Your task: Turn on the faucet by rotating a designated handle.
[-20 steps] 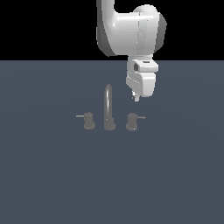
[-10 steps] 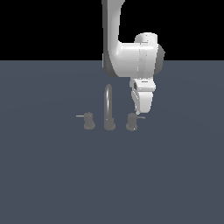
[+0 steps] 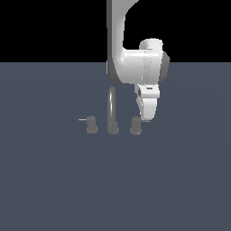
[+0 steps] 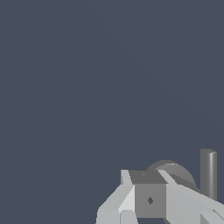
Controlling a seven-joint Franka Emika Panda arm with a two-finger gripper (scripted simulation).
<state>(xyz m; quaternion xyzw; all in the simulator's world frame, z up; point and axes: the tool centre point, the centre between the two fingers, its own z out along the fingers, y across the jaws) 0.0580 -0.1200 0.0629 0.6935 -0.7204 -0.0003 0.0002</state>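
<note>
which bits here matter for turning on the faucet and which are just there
For the job:
- faucet
- handle, the knob on the exterior view's right
- gripper, close above and beside that handle

Just there:
- twin knob, lever pointing to the exterior view's left
- floor

Arm: its upper part is cut off by the top edge of the exterior view.
Gripper (image 3: 146,118): fingertips merge with the handle (image 3: 136,126) at centre right; jaw gap too small to tell.
Handle lever: mostly visible, just below the gripper.
Wrist view: gripper (image 4: 151,201) cut off by the lower edge; it covers most of a round grey part (image 4: 175,170).
</note>
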